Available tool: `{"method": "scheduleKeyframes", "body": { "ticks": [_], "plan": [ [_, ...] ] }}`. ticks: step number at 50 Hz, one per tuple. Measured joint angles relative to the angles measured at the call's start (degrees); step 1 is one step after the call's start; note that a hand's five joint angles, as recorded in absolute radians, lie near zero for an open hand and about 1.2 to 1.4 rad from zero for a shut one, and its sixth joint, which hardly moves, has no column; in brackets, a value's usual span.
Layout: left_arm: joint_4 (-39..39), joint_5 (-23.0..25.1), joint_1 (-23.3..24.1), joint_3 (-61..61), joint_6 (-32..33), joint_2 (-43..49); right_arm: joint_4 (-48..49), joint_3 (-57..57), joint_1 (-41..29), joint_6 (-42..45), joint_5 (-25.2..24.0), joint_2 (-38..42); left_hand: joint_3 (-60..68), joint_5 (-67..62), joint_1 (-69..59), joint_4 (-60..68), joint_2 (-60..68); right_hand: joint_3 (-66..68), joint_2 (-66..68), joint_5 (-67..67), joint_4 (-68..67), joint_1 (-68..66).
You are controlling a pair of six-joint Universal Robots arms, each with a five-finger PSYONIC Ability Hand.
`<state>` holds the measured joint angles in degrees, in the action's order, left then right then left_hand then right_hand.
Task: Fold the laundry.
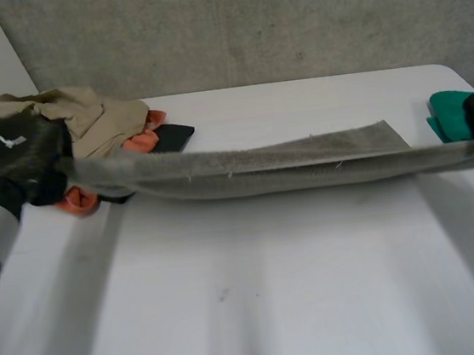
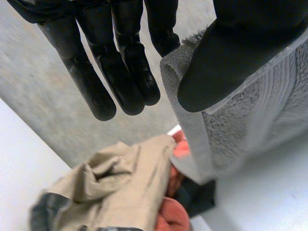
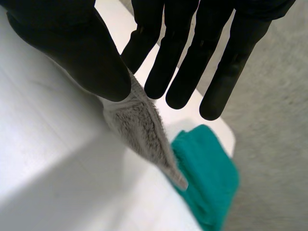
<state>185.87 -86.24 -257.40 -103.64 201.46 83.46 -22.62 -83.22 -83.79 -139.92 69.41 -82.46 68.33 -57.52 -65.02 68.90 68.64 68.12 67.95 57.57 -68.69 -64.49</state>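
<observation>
Head view: nearest the viewer is a bare stretch of white table [image 1: 252, 313]. Just beyond it a grey towel [image 1: 288, 172] is stretched in a long, narrow band across almost the full width of the table, pulled taut between the two black robot hands. It seems to be doubled lengthwise and hangs between the hands. Whether its lower edge touches the table cannot be made out.

The left hand [image 2: 240, 48] clamps one end, with the thumb pressing the hemmed edge against one finger while the other fingers stand straight and apart. The right hand [image 3: 72, 43] does the same at the other end, thumb and one finger pinching a corner and the remaining fingers straight and free.

Farther back, behind the left end, is a heap of unfolded laundry: a crumpled beige garment [image 1: 84, 113] over an orange cloth [image 1: 143, 141] and a black cloth [image 1: 172, 136]. Just beside the right end lies a folded green cloth [image 1: 452, 114]. A grey wall [image 1: 245, 22] closes the scene.

Both grips look slight, each taking only an edge of thick pile. If the hands pull wider, a corner could slip out and the towel would fall askew. The left end passes close to the heap, so lowering it there could snag or drag the orange cloth. The right end could likewise nudge the green cloth.
</observation>
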Motion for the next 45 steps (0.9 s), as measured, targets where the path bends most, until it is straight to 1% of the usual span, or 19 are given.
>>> {"method": "scheduleKeyframes", "body": {
  "ticks": [1, 2, 4, 9, 11, 16, 17, 18, 19, 21, 23, 27, 30, 33, 34, 35, 36, 40, 45],
  "plan": [
    [-1.34, 0.02, -0.31, 0.58, 0.02, -1.80, -2.95, 0.54, 0.38, 3.68, 0.11, -2.68, 0.00, 0.00, 0.00, 0.00, 0.00, 0.00, 0.00, 0.00, 0.00, 0.00],
    [-1.60, 0.02, -0.37, 0.69, 0.02, -2.13, -3.27, 0.61, 0.42, 4.08, 0.12, -2.93, 0.00, 0.00, 0.00, 0.00, 0.00, 0.00, 0.00, 0.00, 0.00, 0.00],
    [-3.56, 0.08, -0.83, 1.39, 0.02, -4.39, -7.24, 1.37, 0.72, 8.89, 0.24, -5.59, 0.00, 0.00, 0.00, 0.00, 0.00, 0.00, 0.00, 0.24, 0.00, 0.00],
    [-5.48, 0.37, -1.17, 1.21, -0.01, -5.31, -11.39, 1.56, 0.63, 14.32, 0.39, -6.63, 0.00, 0.00, 0.00, 0.00, 0.00, 0.11, 0.00, 0.39, 0.00, 0.00],
    [-5.75, 0.56, -1.11, 0.40, 0.01, -3.30, -11.89, 1.34, 0.22, 15.34, 0.54, -5.08, 0.00, 0.00, 0.00, 0.00, 0.00, 0.11, 0.00, 0.50, -0.01, 0.00],
    [-5.33, 0.73, -0.93, 0.01, 0.11, 5.57, -10.39, 2.37, -2.59, 15.55, 1.93, 3.54, 0.00, 0.00, 0.00, 0.00, 0.00, 0.11, 0.00, 0.66, -0.02, 0.00],
    [-4.97, 0.68, -0.85, 0.75, 0.13, 8.76, -9.80, 2.90, -3.31, 15.33, 2.52, 5.32, 0.00, 0.00, 0.00, 0.00, 0.00, 0.11, 0.00, 0.66, -0.02, 0.00],
    [-4.42, 0.56, -0.70, 2.18, 0.15, 12.52, -8.19, 4.51, -5.01, 14.65, 4.14, 9.24, 0.00, 0.00, 0.00, 0.00, 0.00, 0.11, 0.00, 0.66, -0.02, 0.00],
    [-4.23, 0.51, -0.65, 2.70, 0.15, 13.58, -7.73, 4.97, -5.40, 14.45, 4.61, 10.09, 0.00, 0.00, 0.00, 0.00, 0.00, 0.11, 0.00, 0.66, -0.02, 0.00],
    [-2.82, 0.00, 0.08, 7.86, 0.15, 20.33, -3.81, 8.98, -8.03, 12.86, 8.24, 15.21, 0.01, 0.00, 0.00, 0.00, 0.00, 0.11, 0.00, 0.66, -0.02, 0.00],
    [-1.72, -0.51, 0.87, 12.72, 0.10, 24.20, -0.07, 12.45, -9.74, 11.49, 10.98, 17.95, 0.01, 0.00, 0.00, 0.01, 0.00, 0.11, 0.00, 0.66, -0.03, 0.00],
    [1.24, -2.10, 2.43, 25.61, -0.37, 29.50, 10.14, 19.48, -12.39, 8.09, 15.36, 20.87, 0.03, 0.00, 0.00, 0.02, 0.01, 0.11, 0.00, 0.66, -0.03, 0.00],
    [5.11, -3.96, 3.25, 36.00, -1.16, 31.35, 23.73, 24.35, -13.80, 3.96, 17.49, 21.08, 0.03, 0.00, 0.00, 0.02, 0.02, 0.12, 0.00, 0.66, -0.03, 0.00],
    [11.22, -6.16, 3.63, 43.48, -2.63, 31.68, 37.02, 26.06, -14.28, 0.36, 18.15, 19.77, 0.03, 0.00, 0.00, 0.02, 0.02, 0.14, 0.00, 0.67, -0.05, -0.37],
    [11.22, -6.16, 3.63, 43.48, -2.63, 31.68, 37.02, 26.06, -14.28, 0.36, 18.15, 19.77, 0.03, 0.00, 0.00, 0.02, 0.02, 0.14, 0.00, 0.67, -0.05, -0.37],
    [16.08, -7.81, 3.77, 46.68, -3.73, 31.44, 45.49, 26.19, -14.40, -1.69, 18.13, 18.59, 0.02, 0.00, 0.00, 0.02, 0.02, 0.14, 0.00, 0.67, -0.05, -0.37],
    [18.58, -8.72, 3.80, 47.80, -4.26, 31.23, 48.75, 26.10, -14.43, -2.42, 17.97, 18.01, 0.02, 0.00, 0.00, 0.02, 0.02, 0.15, 0.00, 0.67, -0.05, -0.37],
    [23.48, -10.90, 3.67, 48.67, -5.31, 30.52, 54.73, 25.42, -14.47, -3.77, 17.04, 16.75, 0.03, 0.00, 0.00, 0.02, 0.02, 0.15, 0.00, 0.92, -0.05, -0.37],
    [23.19, -11.91, 3.56, 45.07, -5.86, 30.08, 55.03, 23.30, -14.46, -4.26, 14.87, 16.46, 0.03, 0.00, 0.00, 0.02, 0.02, 0.15, 0.00, 0.93, -0.06, -0.37]
  ]
}}
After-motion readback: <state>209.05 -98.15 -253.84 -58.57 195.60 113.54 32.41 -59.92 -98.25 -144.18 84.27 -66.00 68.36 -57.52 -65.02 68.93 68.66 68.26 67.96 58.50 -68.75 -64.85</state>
